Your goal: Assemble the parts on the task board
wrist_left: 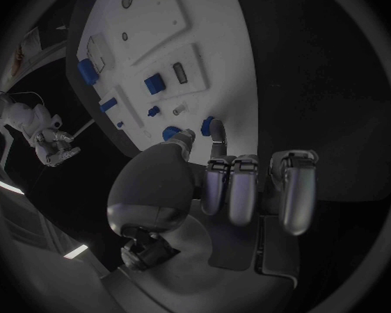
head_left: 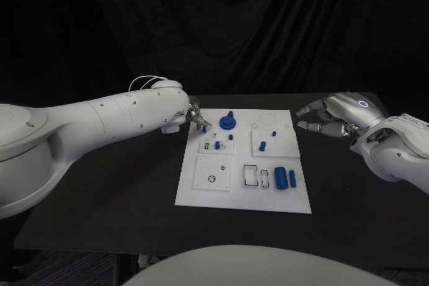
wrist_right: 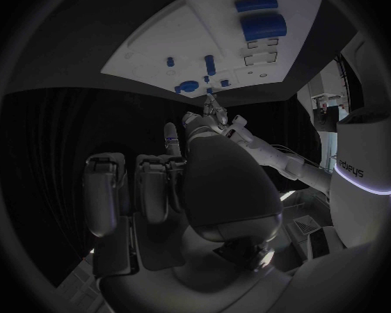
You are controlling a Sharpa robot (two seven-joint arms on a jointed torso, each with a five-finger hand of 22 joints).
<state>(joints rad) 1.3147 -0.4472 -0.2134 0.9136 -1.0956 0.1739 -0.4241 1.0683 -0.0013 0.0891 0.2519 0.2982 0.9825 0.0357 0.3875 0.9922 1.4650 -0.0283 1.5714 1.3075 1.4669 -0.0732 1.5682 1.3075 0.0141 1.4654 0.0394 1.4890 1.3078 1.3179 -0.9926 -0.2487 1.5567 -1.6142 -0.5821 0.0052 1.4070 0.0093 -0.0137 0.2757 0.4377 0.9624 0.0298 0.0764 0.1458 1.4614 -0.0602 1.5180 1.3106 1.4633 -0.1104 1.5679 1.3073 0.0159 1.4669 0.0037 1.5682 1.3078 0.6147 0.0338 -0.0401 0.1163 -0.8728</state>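
As left hand (head_left: 195, 118) reaches for it, small blue part (wrist_left: 209, 126) between fingertips (wrist_left: 217, 146), over task board (head_left: 232, 196)

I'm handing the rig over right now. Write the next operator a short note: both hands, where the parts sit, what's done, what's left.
Left hand: at the task board's far left corner, about to pinch a small blue part between its fingertips.
Right hand: off the board's far right edge, fingers curled, holding nothing, above the black table.
Parts: a round blue knob and small blue pegs at the far end; a blue post mid-right; two blue cylinders lying near the right edge.
Done: cannot tell which parts are fully seated.
Left: grasp and place the small blue part, then likely the two lying cylinders.
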